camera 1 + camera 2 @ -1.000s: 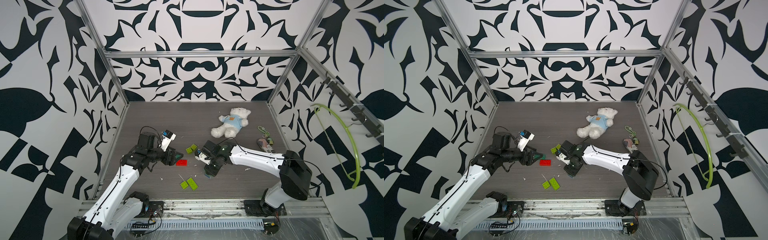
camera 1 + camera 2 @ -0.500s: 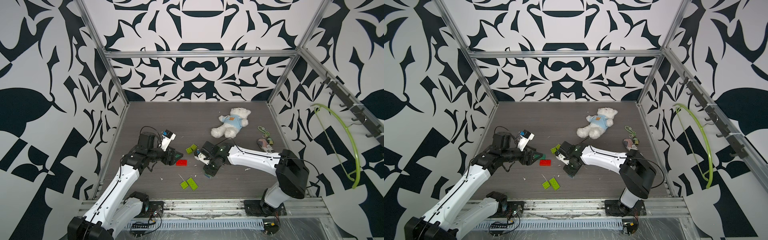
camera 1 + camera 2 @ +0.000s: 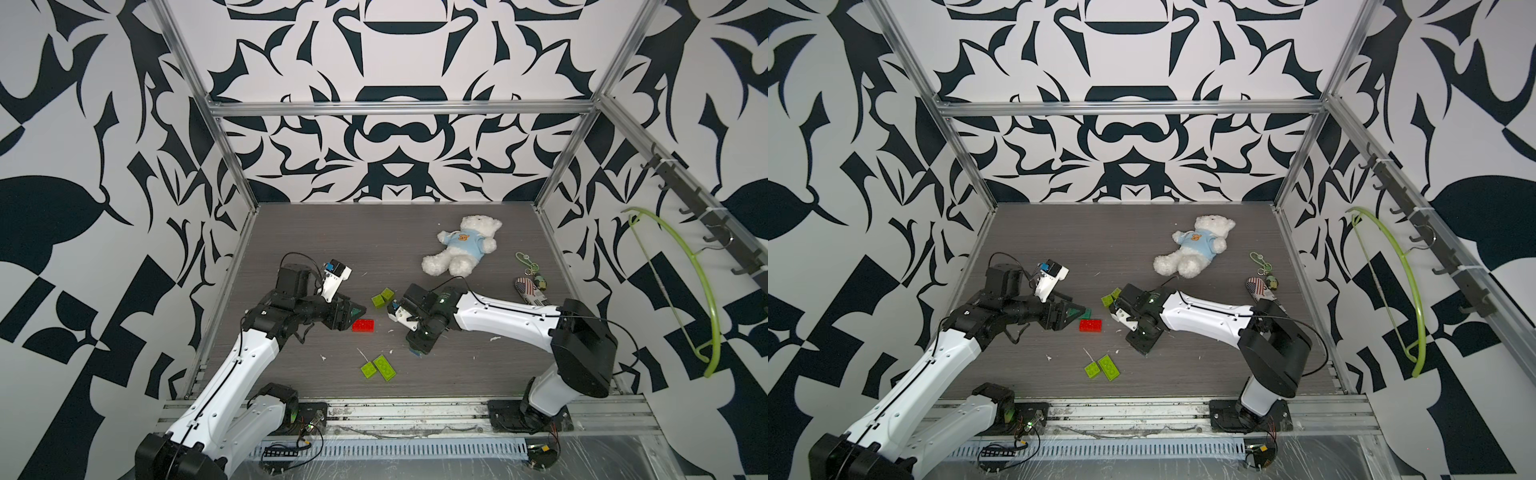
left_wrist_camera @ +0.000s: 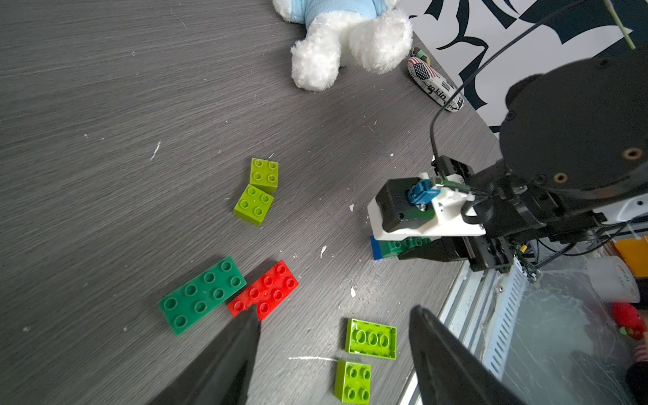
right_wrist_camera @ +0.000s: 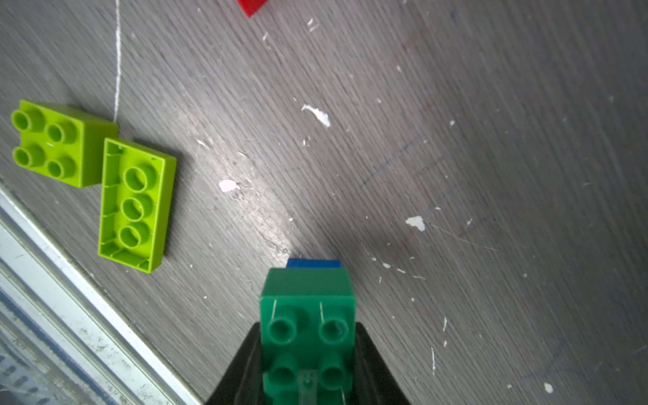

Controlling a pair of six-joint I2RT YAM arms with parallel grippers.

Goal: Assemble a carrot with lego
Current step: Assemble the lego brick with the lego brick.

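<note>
My right gripper (image 5: 308, 331) is shut on a dark green brick (image 5: 308, 315) with a blue brick (image 5: 313, 263) fixed on its far end. This short stack (image 4: 396, 247) hangs low over the table, under the right gripper (image 3: 417, 347). My left gripper (image 4: 333, 310) stands open and holds nothing, just left of a red oblong brick (image 3: 363, 325). A dark green oblong brick (image 4: 201, 294) lies against the red brick (image 4: 264, 291). Two lime square bricks (image 3: 383, 297) lie behind them. A lime square brick (image 5: 56, 142) and an upturned lime oblong brick (image 5: 136, 205) lie near the front rail.
A white teddy bear (image 3: 461, 245) in a blue shirt lies at the back right. A keychain with a flag-patterned charm (image 3: 532, 289) lies by the right wall. The metal front rail (image 3: 395, 409) borders the table close to the front lime bricks (image 3: 1101, 368).
</note>
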